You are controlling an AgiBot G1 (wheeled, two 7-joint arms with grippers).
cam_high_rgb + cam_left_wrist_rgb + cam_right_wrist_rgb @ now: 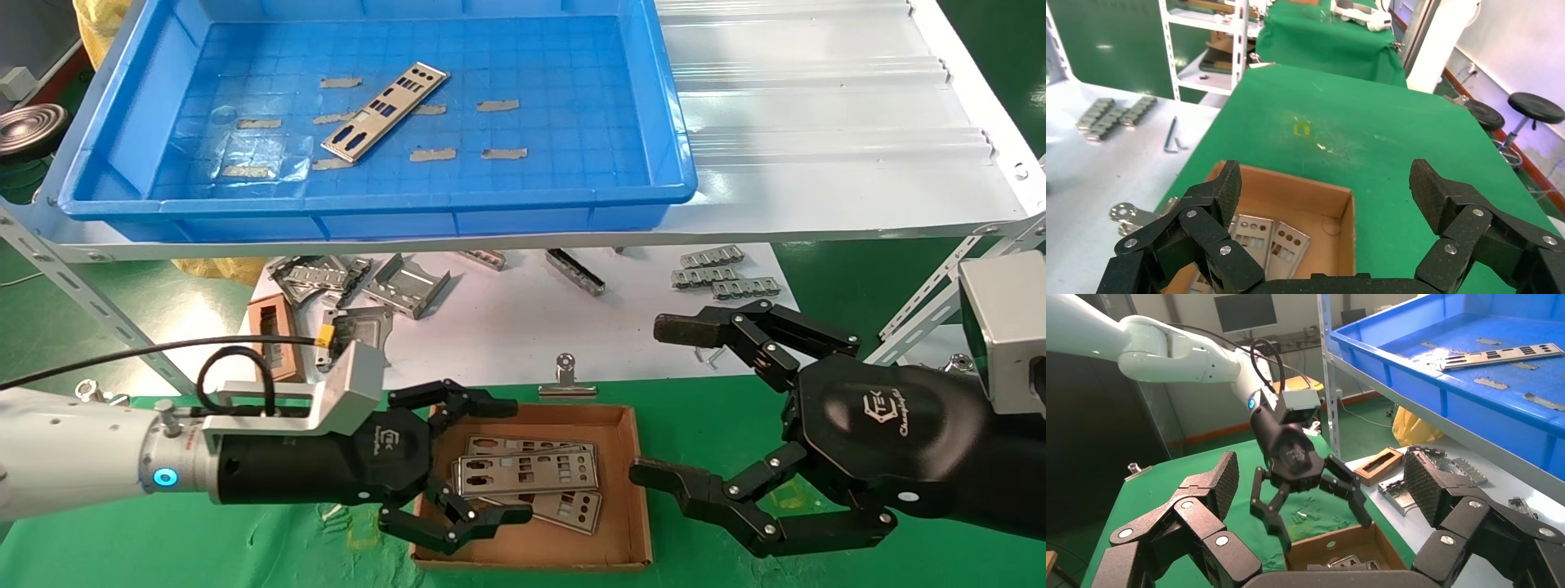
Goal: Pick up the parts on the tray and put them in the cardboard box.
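Head view: one plate (386, 113) left flat in tray (122, 122), others stacked in box (629, 490); left gripper (474, 465) over box & right gripper (662, 400) beside it, both wide open, empty; plate prob. thin, stiff, slippery, so pinch long edges mid-length.

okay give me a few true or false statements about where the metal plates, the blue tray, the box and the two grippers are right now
1. One plate lies on the blue tray. True.
2. The cardboard box is empty. False: several plates lie stacked in it.
3. The left gripper is open over the box. True.
4. The right gripper grips a plate. False: it is open and holds nothing, beside the box.
5. The box sits on the tray. False: it rests on the green cloth, below the tray's shelf.
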